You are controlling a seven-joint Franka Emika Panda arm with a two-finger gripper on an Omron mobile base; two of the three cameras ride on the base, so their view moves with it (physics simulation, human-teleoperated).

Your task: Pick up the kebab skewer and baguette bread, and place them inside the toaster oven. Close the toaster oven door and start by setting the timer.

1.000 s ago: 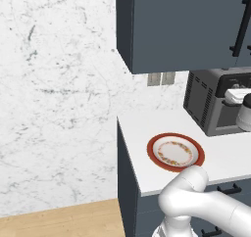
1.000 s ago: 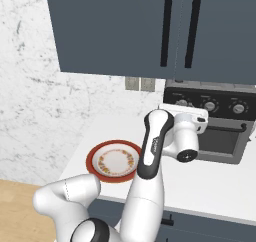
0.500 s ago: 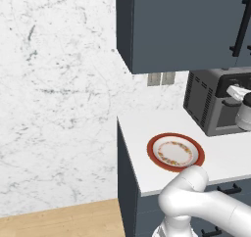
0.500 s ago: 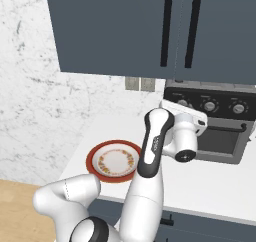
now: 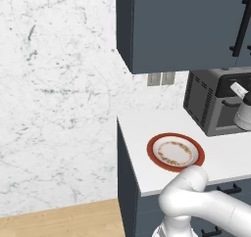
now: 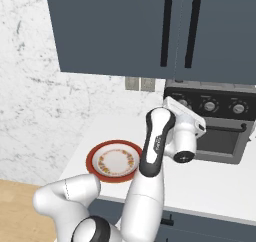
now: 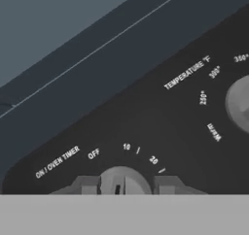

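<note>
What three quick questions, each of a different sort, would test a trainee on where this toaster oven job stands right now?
1. True or false: the toaster oven door hangs open.
2. Which part is the tool shut on? A: the temperature dial. B: the timer dial. C: the door handle.
3. Fill in: the plate on the counter carries ___ food.

Key: 1 false, the door is shut. 2 B, the fingertips flank the dial under the ON/OVEN TIMER marks. 3 no.
</note>
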